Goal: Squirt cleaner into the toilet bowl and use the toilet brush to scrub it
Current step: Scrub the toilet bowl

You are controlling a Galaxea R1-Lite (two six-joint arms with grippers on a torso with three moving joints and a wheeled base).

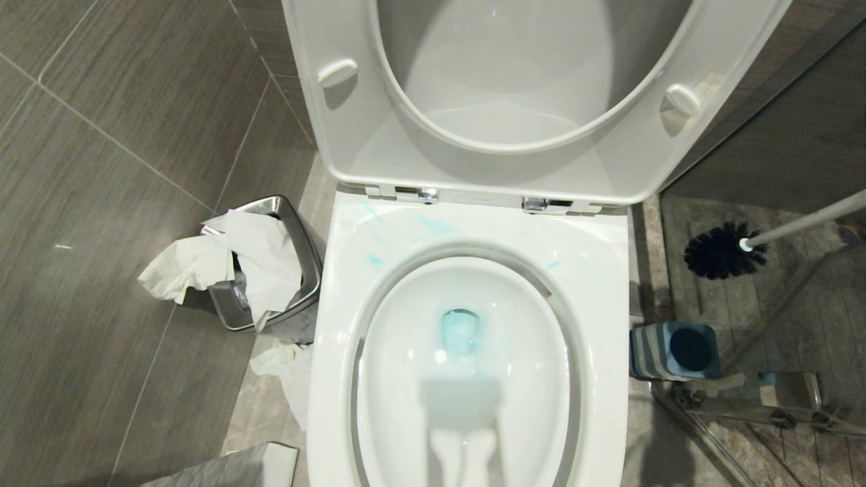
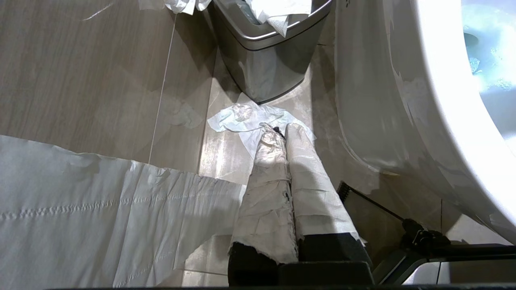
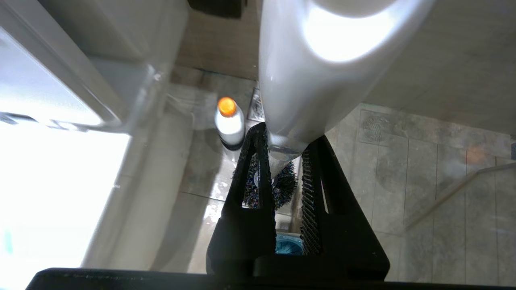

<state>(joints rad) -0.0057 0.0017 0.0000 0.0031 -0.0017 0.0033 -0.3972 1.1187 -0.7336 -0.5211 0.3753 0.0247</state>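
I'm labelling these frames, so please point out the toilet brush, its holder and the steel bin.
toilet brush [image 1: 722, 251]: head view, on the dark bristle head.
holder [image 1: 648, 350]: head view, on its striped side wall.
steel bin [image 1: 306, 262]: head view, on the metal rim beside the paper.
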